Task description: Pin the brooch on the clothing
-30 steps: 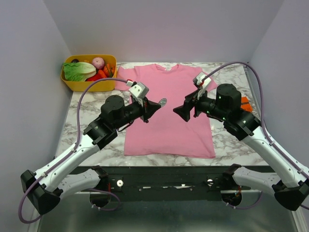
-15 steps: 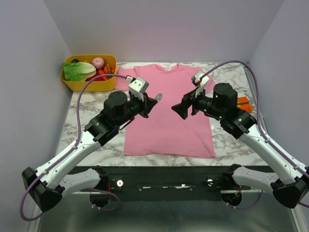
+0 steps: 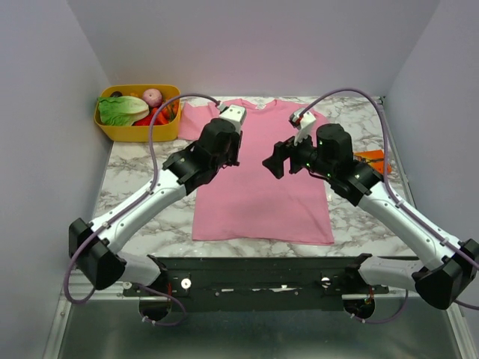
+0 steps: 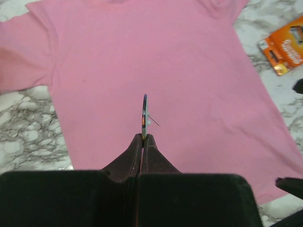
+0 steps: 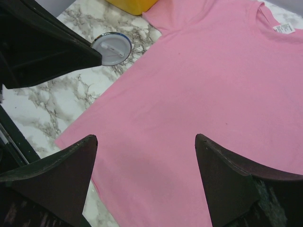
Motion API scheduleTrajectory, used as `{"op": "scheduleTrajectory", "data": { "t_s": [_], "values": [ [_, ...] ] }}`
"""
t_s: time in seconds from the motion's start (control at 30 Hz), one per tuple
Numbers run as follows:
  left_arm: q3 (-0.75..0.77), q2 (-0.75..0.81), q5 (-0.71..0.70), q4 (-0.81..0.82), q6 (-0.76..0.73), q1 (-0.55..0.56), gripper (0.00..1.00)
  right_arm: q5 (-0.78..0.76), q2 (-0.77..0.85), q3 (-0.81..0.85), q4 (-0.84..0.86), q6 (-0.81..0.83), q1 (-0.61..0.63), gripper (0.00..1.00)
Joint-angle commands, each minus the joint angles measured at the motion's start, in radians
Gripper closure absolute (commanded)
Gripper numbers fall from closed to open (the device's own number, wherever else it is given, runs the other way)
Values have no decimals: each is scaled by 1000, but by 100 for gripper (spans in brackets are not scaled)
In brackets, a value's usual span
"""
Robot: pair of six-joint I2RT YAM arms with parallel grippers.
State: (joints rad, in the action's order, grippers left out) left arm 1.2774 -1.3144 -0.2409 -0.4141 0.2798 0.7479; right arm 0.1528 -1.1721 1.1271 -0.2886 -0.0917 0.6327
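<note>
The clothing, a pink T-shirt, lies flat in the middle of the marble table. My left gripper hangs above its chest area, shut on the brooch. From the left wrist the brooch shows edge-on, with its thin pin sticking out to the right. In the right wrist view the brooch shows a round white face with a dark rim, clamped at the tip of the left fingers. My right gripper is open over the T-shirt, holding nothing and facing the left one. In the top view the left wrist hides the brooch.
A yellow basket with vegetables stands at the table's back left corner. An orange packet lies on the marble to the right of the shirt, also in the left wrist view as the orange packet. Grey walls close in three sides.
The left arm has swung farther back over the shirt's upper part and turned its wrist down, carrying the brooch. The right gripper has shifted a little left and back, still open.
</note>
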Motion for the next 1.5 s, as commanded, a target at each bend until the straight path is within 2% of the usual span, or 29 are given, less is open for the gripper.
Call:
{"op": "scheduleTrajectory", "data": {
  "t_s": [0.0, 0.2, 0.37, 0.5, 0.63, 0.87, 0.97, 1.23, 1.47],
  "values": [
    [109, -121, -196, -159, 29, 5, 100, -65, -21, 28, -6, -48, -18, 8],
    [249, -299, -302, -275, 22, 7, 100, 46, -41, -1, -3, -115, -102, 7],
    [331, -420, -337, -308, 6, 5, 100, 163, -28, -85, 40, -187, -232, 1],
    [413, -511, -393, -367, 4, 5, 100, 264, -9, -145, 69, -236, -320, 0],
    [482, -586, -428, -391, -14, -1, 100, 307, 14, -187, 83, -263, -381, 0],
    [730, -775, -512, -532, -27, -13, 100, 330, 41, -227, 83, -286, -445, 0],
    [784, -798, -486, -572, -22, -25, 100, 338, 48, -227, 78, -289, -450, 0],
    [751, -746, -362, -515, -50, -70, 100, 344, 45, -233, 72, -279, -456, 0],
    [833, -802, -380, -554, -71, -71, 100, 357, 35, -231, 72, -284, -456, 0]
  ]
}}
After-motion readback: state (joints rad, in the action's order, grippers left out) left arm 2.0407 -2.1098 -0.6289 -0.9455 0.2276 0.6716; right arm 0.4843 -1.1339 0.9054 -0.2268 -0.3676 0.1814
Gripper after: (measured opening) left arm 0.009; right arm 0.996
